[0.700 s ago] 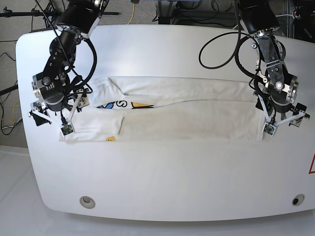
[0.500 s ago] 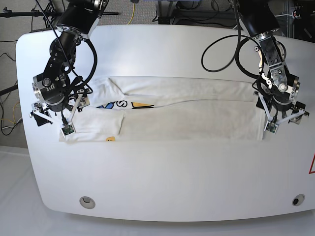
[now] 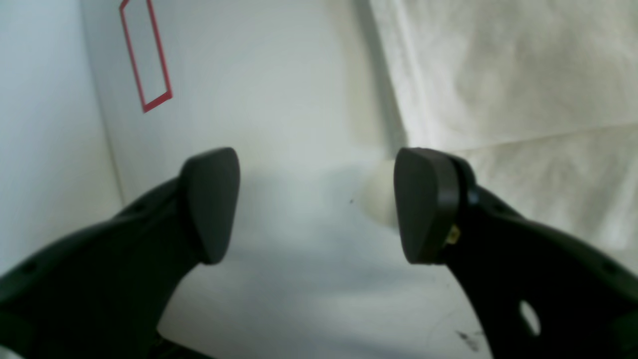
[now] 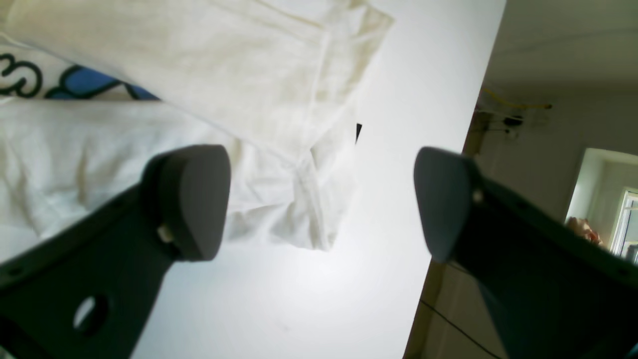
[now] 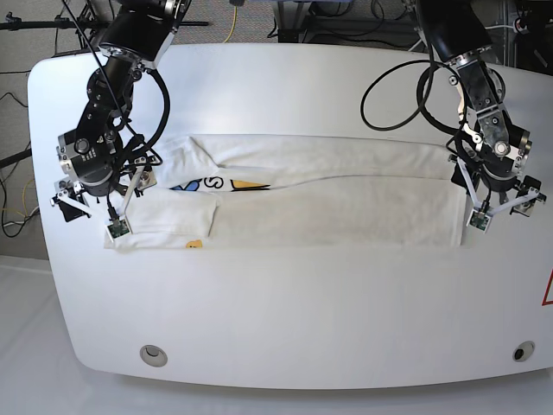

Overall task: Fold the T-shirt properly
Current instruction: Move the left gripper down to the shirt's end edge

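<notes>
The white T-shirt (image 5: 328, 199) lies on the table as a long band folded lengthwise, with its blue-yellow-black graphic (image 5: 216, 183) and a small yellow-orange mark (image 5: 193, 244) near its left end. My left gripper (image 5: 501, 210) is open and empty just off the shirt's right end. In the left wrist view (image 3: 316, 204) it hovers over bare table, with the shirt's edge (image 3: 498, 75) beside one finger. My right gripper (image 5: 89, 214) is open and empty at the shirt's left end. In the right wrist view (image 4: 319, 199) it hovers above the sleeve corner (image 4: 279, 99), the graphic (image 4: 60, 82) and the black neck tag (image 4: 358, 132).
The white table (image 5: 302, 303) has two round ports near its front edge, one on the left (image 5: 154, 353) and one on the right (image 5: 518, 352). A red mark (image 5: 548, 290) sits at its right edge and also shows in the left wrist view (image 3: 147, 55). Cables hang behind the table.
My left gripper has shifted slightly right and toward the back, off the shirt's right edge. My right gripper has barely moved. The shirt lies as before.
</notes>
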You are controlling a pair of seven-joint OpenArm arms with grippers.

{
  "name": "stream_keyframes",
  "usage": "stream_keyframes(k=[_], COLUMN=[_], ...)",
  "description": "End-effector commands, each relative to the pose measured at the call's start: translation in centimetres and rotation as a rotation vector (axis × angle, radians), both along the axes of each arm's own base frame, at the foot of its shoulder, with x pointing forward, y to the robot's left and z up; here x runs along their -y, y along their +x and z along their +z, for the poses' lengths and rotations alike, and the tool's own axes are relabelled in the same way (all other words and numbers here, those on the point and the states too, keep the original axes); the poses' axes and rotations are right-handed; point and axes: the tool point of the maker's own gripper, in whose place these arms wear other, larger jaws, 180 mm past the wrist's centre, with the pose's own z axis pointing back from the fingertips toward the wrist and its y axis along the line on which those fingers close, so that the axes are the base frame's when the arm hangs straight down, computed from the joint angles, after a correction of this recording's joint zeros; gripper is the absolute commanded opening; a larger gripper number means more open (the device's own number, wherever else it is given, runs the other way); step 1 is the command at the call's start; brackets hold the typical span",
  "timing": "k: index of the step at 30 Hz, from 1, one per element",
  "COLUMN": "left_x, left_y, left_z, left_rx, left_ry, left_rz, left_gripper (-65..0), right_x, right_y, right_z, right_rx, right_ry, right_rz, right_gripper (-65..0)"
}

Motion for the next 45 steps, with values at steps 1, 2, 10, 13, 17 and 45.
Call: stream_keyframes(k=[1, 2, 10, 13, 17, 45], left_x=[0.3, 0.4, 0.3, -2.0, -4.3, -3.8], left_y=[0.8, 0.8, 0.2, -1.1, -2.7, 1.3], left_z=[1.6, 1.6, 1.4, 0.9, -0.2, -5.0], left_rx=[0.047, 0.049, 0.048, 0.014, -0.028, -0.009], left_ry=[0.004, 0.001, -0.041, -0.049, -0.083, -0.446], left_rz=[-0.021, -0.029, 0.017, 0.117, 0.228, 0.173], left_gripper=[-17.0, -16.7, -16.5, -16.8, -17.1, -16.6], right_x=[0.1, 0.2, 0.1, 0.1, 0.0, 0.0], right_y=[0.8, 0.9, 0.9, 0.8, 0.7, 0.8], right_z=[1.4, 1.5, 1.4, 1.3, 1.1, 1.1], right_rx=[0.052, 0.052, 0.051, 0.047, 0.041, 0.044], right_ry=[-0.011, -0.011, -0.008, -0.008, -0.008, -0.008], right_rz=[0.004, 0.003, 0.003, 0.004, 0.006, 0.007], right_gripper=[-10.6, -10.6, -10.7, -10.8, -10.9, -11.3])
